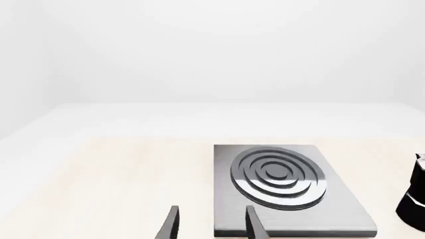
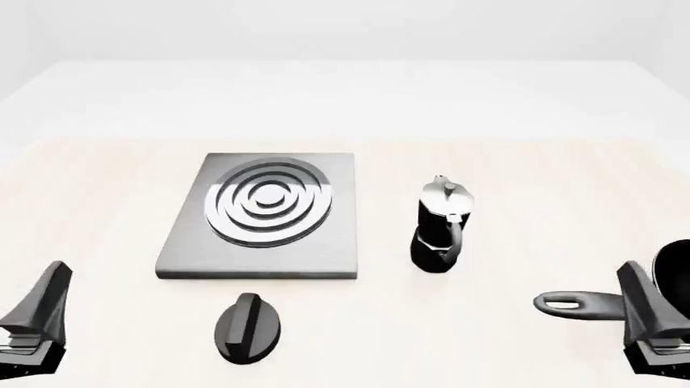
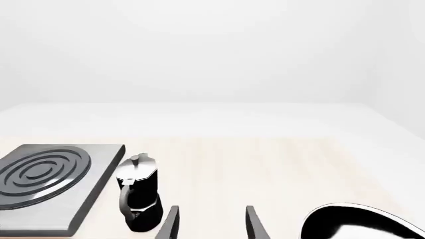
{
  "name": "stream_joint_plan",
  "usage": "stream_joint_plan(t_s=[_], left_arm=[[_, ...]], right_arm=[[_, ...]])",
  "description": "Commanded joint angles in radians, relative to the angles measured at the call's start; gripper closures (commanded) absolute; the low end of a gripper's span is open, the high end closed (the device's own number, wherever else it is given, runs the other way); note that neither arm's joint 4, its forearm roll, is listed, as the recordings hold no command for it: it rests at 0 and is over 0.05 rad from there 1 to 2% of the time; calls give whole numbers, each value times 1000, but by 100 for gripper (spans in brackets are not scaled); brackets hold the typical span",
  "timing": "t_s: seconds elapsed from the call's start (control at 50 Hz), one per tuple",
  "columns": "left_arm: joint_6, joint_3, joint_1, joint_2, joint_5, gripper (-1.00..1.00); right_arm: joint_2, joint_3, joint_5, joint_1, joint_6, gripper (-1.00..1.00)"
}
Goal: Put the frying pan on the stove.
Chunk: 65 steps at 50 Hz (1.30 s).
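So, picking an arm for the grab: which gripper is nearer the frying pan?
Right. The right gripper sits directly beside the frying pan, by its handle; the left gripper is across the table, beyond the stove.

A pale, light-wood bench (image 2: pixel 518 162) carries four things. The flat square grey metal stove (image 2: pixel 264 218) with concentric silver rings lies left of centre. Just in front of its near edge, apart from it, rests a small black oval knob (image 2: pixel 249 326) with a ridge. To the stove's right stands an upright black-and-silver moka pot (image 2: pixel 440 226). At the near right lies the round black frying pan (image 2: pixel 582 305), its long dark-grey handle pointing left, well apart from the stove.
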Motion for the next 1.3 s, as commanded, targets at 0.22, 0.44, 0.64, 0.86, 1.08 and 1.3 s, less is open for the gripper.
stream_joint_plan(t_s=[0.22,0.44,0.64,0.86,1.08,1.3], left_arm=[[12,-1,8,29,-14,-100],[26,-1,9,20,0,-100],[26,1,17,20,9,-100],[25,1,8,50,-15,-100],[24,1,20,19,12,-100],[24,1,6,12,18,-100]], right_arm=[[10,-3,-1,9,9,-100],[4,-13,11,7,10,-100],[-4,-158,141,31,21,-100],[-4,-351,340,51,26,-100],[-4,-534,506,55,26,-100],[-4,-684,664,46,22,-100]])
